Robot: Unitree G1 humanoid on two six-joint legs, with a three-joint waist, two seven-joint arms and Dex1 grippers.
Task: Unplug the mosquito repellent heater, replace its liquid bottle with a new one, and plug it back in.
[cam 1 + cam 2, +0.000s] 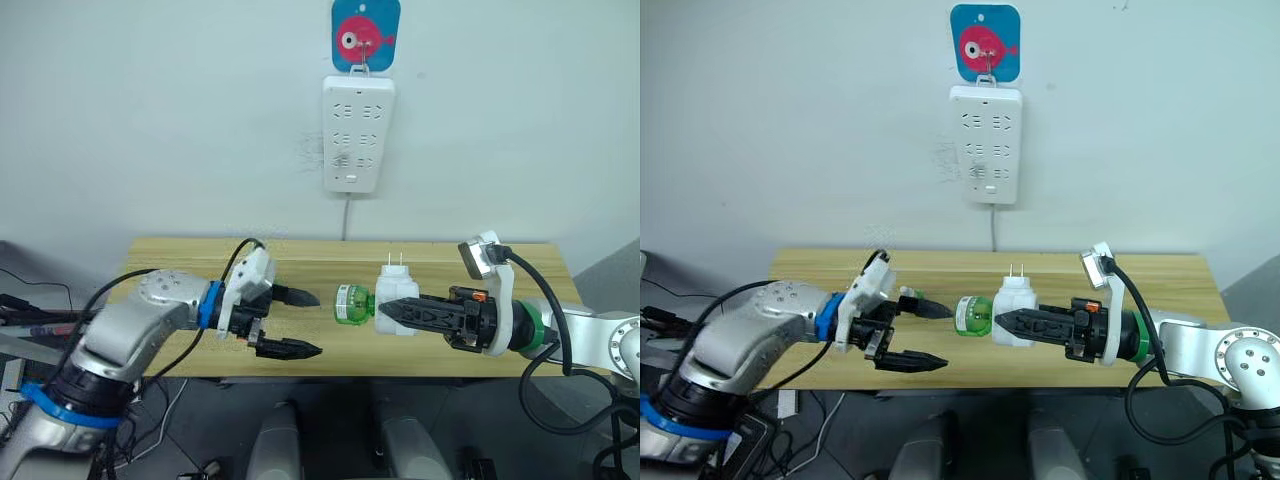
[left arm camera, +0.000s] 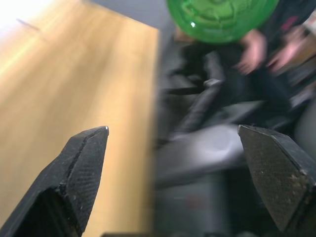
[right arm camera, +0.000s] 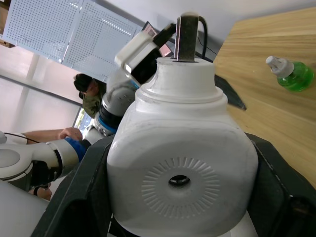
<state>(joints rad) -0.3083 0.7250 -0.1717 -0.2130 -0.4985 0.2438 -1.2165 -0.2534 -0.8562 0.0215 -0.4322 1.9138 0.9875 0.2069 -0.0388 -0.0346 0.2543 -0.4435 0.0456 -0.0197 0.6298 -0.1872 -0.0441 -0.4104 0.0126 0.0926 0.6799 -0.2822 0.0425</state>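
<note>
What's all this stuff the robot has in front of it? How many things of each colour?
Green: 2, a fitted bottle and a spare bottle on the table
White: 2, the heater and the power strip
Blue and pink: 1, the fish hanger
Total: 5

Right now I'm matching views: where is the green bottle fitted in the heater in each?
Left eye: green bottle at centre, left of the heater.
Right eye: centre too.
Left wrist: the green disc ahead.
Right wrist: hidden behind the heater.
Shared landmark: the wooden table.
</note>
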